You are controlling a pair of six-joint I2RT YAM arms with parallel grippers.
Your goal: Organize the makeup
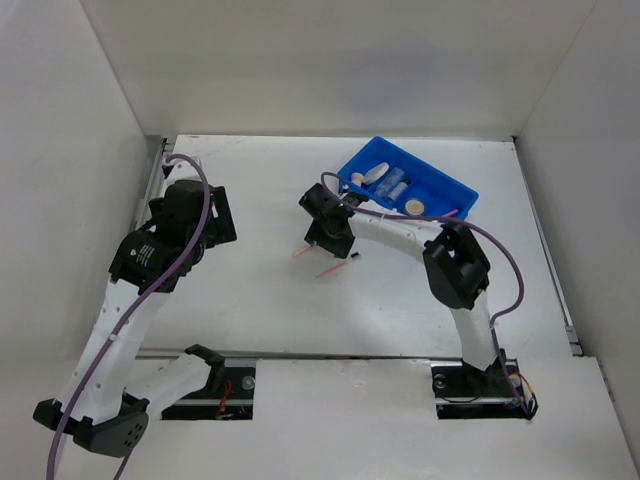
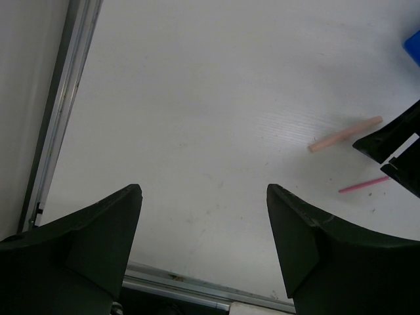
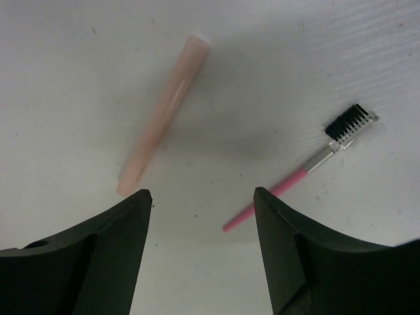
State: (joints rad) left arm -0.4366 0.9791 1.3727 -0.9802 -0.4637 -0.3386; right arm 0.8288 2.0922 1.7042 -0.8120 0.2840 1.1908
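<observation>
Two outside blue bin [image 1: 445, 190]: peach tube [image 3: 164, 108], brush [image 3: 298, 176]

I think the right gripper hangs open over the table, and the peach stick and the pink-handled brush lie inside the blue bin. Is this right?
Not quite. The peach stick and the pink-handled brush lie on the table, outside the blue bin, as the right wrist view shows. The right gripper does hang open over the table.

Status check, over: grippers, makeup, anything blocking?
Left gripper open, empty. Right gripper open, above peach-pink stick and pink-handled brush, both loose on table outside blue bin. Nothing blocking the stick.
</observation>
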